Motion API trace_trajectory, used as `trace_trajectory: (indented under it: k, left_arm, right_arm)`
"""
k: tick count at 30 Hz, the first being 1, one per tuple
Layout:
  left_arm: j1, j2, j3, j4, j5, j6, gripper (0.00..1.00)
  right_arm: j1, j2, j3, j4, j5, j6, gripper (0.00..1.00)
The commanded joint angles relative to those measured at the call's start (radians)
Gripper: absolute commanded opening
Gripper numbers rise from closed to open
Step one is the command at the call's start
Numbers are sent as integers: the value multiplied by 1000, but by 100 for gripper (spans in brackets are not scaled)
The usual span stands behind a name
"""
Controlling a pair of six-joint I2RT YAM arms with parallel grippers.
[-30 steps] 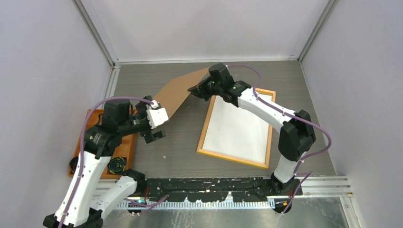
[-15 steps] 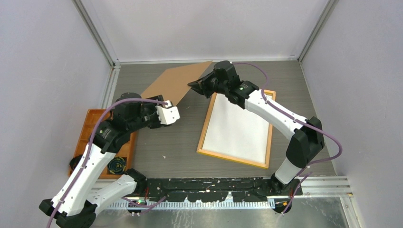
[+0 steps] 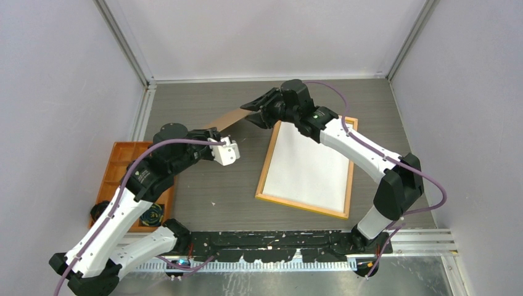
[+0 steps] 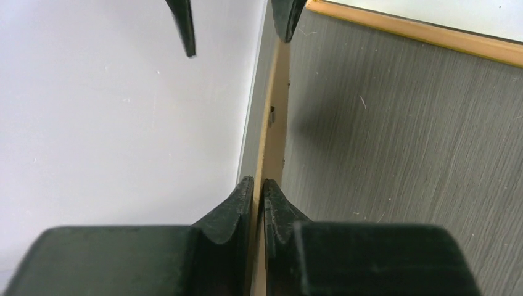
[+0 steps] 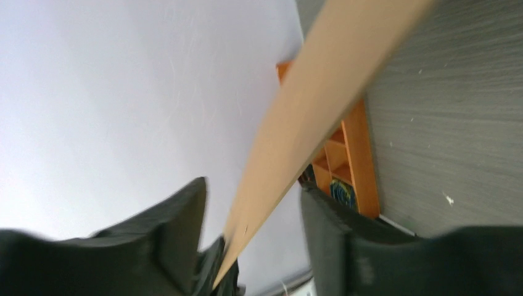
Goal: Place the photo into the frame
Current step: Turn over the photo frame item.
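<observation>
Finds the frame (image 3: 264,171) flat on the table (image 3: 210,185), toward 3 o'clock from centre, wood-coloured back edges up. Notes the photo (image 3: 308,163) inside it, white side up. Records the brown backing board (image 3: 225,118) off the table, turned nearly edge-on, running from the left arm toward 2 o'clock to the right arm. Sees the left gripper (image 4: 258,183) pressed together on the board's thin edge, both fingers against it. Sees the right gripper (image 3: 253,113) spread, its fingers (image 5: 182,216) standing to either side of the board with a gap showing. Cannot tell from the wrist view whether either pad touches. Logs an orange compartment tray (image 3: 123,154) at 9 o'clock, partly under the left arm.
</observation>
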Motion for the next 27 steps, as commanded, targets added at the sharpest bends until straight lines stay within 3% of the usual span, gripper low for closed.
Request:
trace_trajectory:
  k: [1,5,9,11,14,21,27]
  left_arm:
    - [-4,33,104,83,16,48,7]
    - [-4,123,277,-105,65,23,0]
    - [-3,176,376,-247,103,69,0]
    - [-4,193,413,-303,107,104,0]
    - [-4,216,480,-396,126,173,0]
    - [-6,229,579,-556,156,314,0]
    - [-8,227,601,-600,168,349,0]
  right_arm:
    - [-69,-135,42,-45,-173,-271,78]
    - [-118,-209,130,-220,-232,-610,99]
    - [-108,-268,164,-340,-216,-1019,100]
    - [-95,-320,108,-328,-143,-1191,100]
    - [-86,-369,22,-281,-153,-1400,100]
    - [44,-330,18,-318,-151,-1700,100]
    - [185,-266,8,-272,-55,-1831,100]
